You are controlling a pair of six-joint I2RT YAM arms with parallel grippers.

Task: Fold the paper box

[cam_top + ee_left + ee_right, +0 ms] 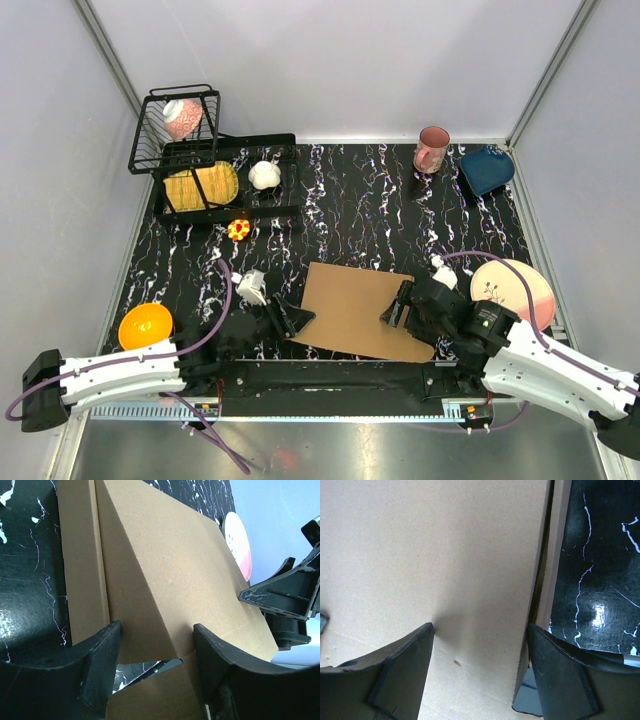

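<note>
legible text: none | labels, brands, numbers: none | paper box (352, 306): no print visible

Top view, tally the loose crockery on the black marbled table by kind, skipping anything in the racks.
Pink ceramic mug: 1
Round orange bowl: 1
Dark blue dish: 1
Round cream-and-pink plate: 1
Total: 4

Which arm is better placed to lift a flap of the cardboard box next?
Probably left: the left gripper has its open jaws straddling a raised flap of the paper box; the right gripper has the box's side edge between its fingers.
</note>
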